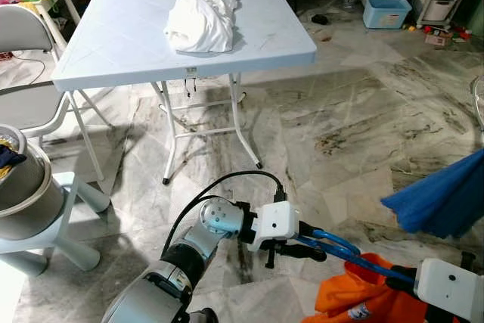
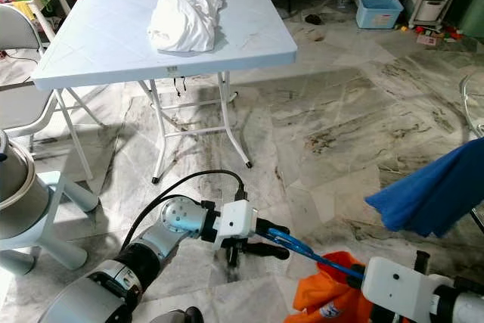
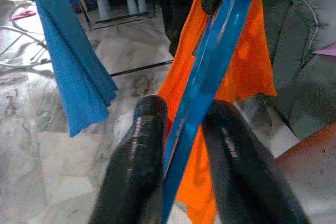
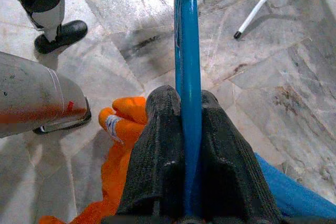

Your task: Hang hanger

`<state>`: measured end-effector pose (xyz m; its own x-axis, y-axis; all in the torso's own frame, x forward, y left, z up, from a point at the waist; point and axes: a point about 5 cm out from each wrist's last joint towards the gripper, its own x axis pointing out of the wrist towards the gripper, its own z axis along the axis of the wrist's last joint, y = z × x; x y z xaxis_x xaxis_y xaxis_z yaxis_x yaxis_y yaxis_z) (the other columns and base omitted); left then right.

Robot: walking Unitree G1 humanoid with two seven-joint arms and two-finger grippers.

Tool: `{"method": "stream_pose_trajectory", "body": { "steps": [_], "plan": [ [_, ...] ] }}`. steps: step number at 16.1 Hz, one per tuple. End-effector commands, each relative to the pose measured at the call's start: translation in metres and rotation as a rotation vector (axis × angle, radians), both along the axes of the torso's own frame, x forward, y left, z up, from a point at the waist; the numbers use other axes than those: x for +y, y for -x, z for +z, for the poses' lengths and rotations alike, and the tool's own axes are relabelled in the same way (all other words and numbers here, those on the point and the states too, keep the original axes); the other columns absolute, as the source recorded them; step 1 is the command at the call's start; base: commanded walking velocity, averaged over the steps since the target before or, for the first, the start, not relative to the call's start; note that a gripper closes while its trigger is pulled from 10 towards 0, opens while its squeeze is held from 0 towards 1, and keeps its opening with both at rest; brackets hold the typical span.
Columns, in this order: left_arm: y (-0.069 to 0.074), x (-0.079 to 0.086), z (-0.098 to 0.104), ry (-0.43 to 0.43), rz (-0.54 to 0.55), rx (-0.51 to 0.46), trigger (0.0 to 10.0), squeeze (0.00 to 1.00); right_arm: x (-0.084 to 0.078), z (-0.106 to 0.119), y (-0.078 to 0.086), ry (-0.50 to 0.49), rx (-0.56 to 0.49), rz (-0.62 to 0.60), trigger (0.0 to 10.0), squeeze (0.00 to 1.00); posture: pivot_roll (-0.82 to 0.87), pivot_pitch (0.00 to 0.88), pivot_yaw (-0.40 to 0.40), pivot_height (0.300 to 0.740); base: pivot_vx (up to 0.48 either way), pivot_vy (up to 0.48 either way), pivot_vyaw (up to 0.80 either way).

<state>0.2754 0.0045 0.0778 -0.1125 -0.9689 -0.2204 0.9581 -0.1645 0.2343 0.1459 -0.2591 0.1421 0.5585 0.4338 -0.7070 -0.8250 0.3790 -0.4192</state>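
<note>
The blue hanger (image 1: 336,247) is low in front of the robot, over the marble floor (image 1: 340,126). An orange shirt (image 1: 355,296) hangs on it. Only the right gripper holds the hanger, at one end.

The left gripper (image 1: 306,241) is open at the other end. Its two black fingers (image 3: 136,161) sit on either side of the blue bar but do not pinch it. The right gripper (image 4: 184,129) has its end. Its fingers are pressed tight on the bar, with the orange shirt just below them.

A blue cloth (image 1: 442,194) hangs on the robot's right side, near the hanger but not touching it. It may be on a drying rack; a thin metal curve shows at the right edge, but it is hard to tell.

Farther off stands a white folding table (image 1: 121,35) with a white bundle of cloth (image 1: 203,20) on top. A gray chair (image 1: 23,35) and a metal pot (image 1: 23,187) on a stool are at the robot's left. A blue bin (image 1: 386,11) sits far back on the floor.

The shirt looks to be on the hanger already, so that part seems done. The hanger is not hung up yet. I think the robot must lift it and hook it on a rail, maybe near the blue cloth.
</note>
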Motion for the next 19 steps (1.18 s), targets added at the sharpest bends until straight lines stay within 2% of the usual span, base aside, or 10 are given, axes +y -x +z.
{"method": "stream_pose_trajectory", "body": {
  "steps": [1, 8, 9, 10, 11, 13, 14, 16, 17, 19],
  "plan": [
    [-0.001, -0.003, 0.005, 0.002, -0.023, -0.014, 0.0, 0.0, 0.003, 0.002, -0.001, -0.008, -0.013, 0.021, 10.0, 0.0, -0.13, 0.121, 0.019, 0.74, 0.0, 0.0, 0.0],
    [0.006, 0.001, -0.005, -0.058, -0.074, -0.026, 0.0, 0.0, 0.0, 0.005, 0.0, -0.004, -0.019, 0.011, 10.0, 0.0, -0.13, 0.123, 0.019, 0.74, 0.0, 0.0, 0.0],
    [0.007, 0.002, -0.006, -0.068, -0.086, -0.044, 3.1, 0.0, 0.001, 0.005, 0.0, -0.004, -0.019, 0.012, 10.0, 0.0, -0.13, 0.123, 0.019, 0.74, 0.0, 0.0, 0.0],
    [0.008, 0.002, -0.005, -0.065, -0.089, -0.061, 8.4, 0.0, 0.001, 0.005, -0.001, -0.004, -0.019, 0.013, 10.0, 0.0, -0.13, 0.124, 0.019, 0.74, 0.0, 0.0, 0.0],
    [0.008, 0.002, -0.005, -0.065, -0.089, -0.063, 10.0, 0.0, 0.001, 0.005, -0.001, -0.004, -0.019, 0.013, 10.0, 0.0, -0.13, 0.124, 0.019, 0.74, 0.0, 0.0, 0.0],
    [0.009, 0.001, -0.006, -0.065, -0.091, -0.067, 4.7, 0.0, 0.002, 0.004, 0.0, -0.007, -0.017, 0.015, 10.0, 0.0, -0.13, 0.122, 0.018, 0.74, 0.0, 0.0, 0.0],
    [0.009, 0.001, -0.006, -0.064, -0.088, -0.078, 10.0, 0.0, 0.002, 0.004, 0.0, -0.008, -0.016, 0.014, 10.0, 0.0, -0.13, 0.123, 0.017, 0.74, 0.0, 0.0, 0.0],
    [0.011, 0.002, -0.008, -0.075, -0.113, -0.072, 10.0, 0.0, 0.002, 0.003, 0.0, -0.008, -0.016, 0.013, 10.0, 0.0, -0.13, 0.123, 0.017, 0.74, 0.0, 0.0, 0.0],
    [0.009, 0.002, -0.007, -0.07, -0.094, -0.064, 10.0, 1.0, 0.002, 0.003, 0.0, -0.008, -0.016, 0.013, 10.0, 0.0, -0.13, 0.123, 0.018, 0.74, 0.0, 0.0, 0.0],
    [0.009, 0.003, -0.008, -0.091, -0.117, -0.051, 10.0, 1.0, 0.002, 0.003, -0.001, -0.008, -0.016, 0.012, 10.0, 0.0, -0.13, 0.122, 0.018, 0.74, 0.0, 0.0, 0.0]
  ]
}}
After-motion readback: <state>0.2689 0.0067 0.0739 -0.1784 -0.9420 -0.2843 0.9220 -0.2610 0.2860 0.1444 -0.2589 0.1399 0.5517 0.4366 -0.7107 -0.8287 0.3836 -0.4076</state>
